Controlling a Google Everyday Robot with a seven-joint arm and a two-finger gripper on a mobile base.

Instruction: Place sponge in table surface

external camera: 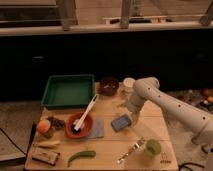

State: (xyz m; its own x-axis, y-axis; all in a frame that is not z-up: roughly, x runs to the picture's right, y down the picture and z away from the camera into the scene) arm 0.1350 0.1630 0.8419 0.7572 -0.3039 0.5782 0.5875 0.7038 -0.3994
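The blue-grey sponge (pixel 121 122) lies flat on the light tan wooden table surface (pixel 150 125), right of the red bowl (pixel 80 125). My gripper (pixel 132 110) hangs at the end of the white arm, which reaches in from the right. It is just above and to the right of the sponge's far edge. I cannot tell whether it touches the sponge.
A green tray (pixel 68 91) stands at the back left, with a dark bowl (pixel 108 85) and a white cup (pixel 128 82) beside it. A white brush (pixel 87 112) rests in the red bowl, by a grey cloth (pixel 98 128). A green cup (pixel 152 147), a metal utensil (pixel 131 150), a green pepper (pixel 81 156) and a banana (pixel 44 126) lie along the front.
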